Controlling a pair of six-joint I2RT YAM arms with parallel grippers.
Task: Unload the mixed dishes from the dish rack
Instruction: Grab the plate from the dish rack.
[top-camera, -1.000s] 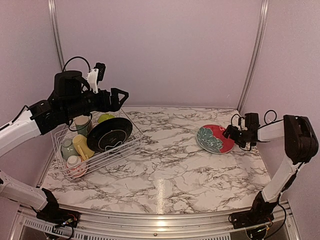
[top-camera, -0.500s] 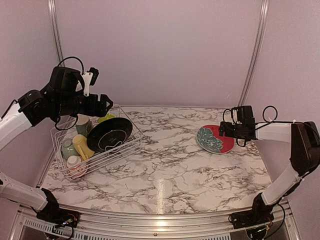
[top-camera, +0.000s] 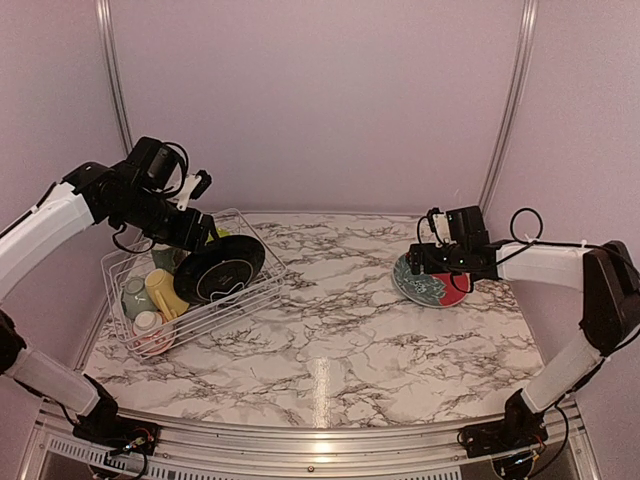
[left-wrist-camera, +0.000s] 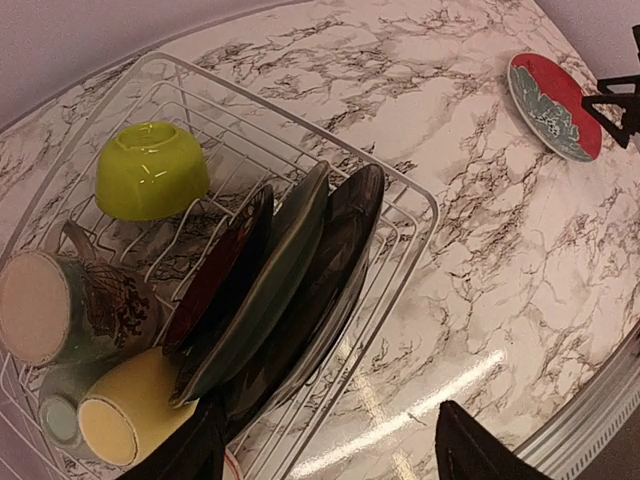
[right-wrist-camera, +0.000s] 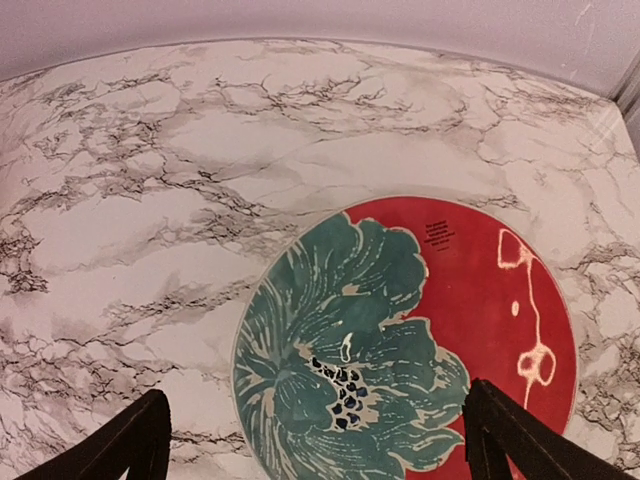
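Note:
The white wire dish rack (top-camera: 262, 283) stands at the table's left and shows in the left wrist view (left-wrist-camera: 415, 205). In it stand a black-rimmed plate (left-wrist-camera: 335, 265), a dark green plate (left-wrist-camera: 275, 285) and a dark red plate (left-wrist-camera: 210, 275). Beside them are a lime-green bowl (left-wrist-camera: 152, 172), a beige mug (left-wrist-camera: 60, 305) and a yellow mug (left-wrist-camera: 120, 415). My left gripper (left-wrist-camera: 330, 455) is open and empty above the plates' near edge. A red patterned plate (right-wrist-camera: 405, 340) lies flat on the table at the right (top-camera: 432, 279). My right gripper (right-wrist-camera: 320, 450) is open and empty just above it.
A pale green mug (top-camera: 135, 297) and a red-and-white bowl (top-camera: 150, 334) lie at the rack's near end. The marble table (top-camera: 330, 330) is bounded by metal posts and pale walls at the back. The right gripper's tip shows beyond the red plate in the left wrist view (left-wrist-camera: 615, 100).
My left arm has dropped and swung in over the rack's back. My right gripper has moved left, from beside the red plate to over it.

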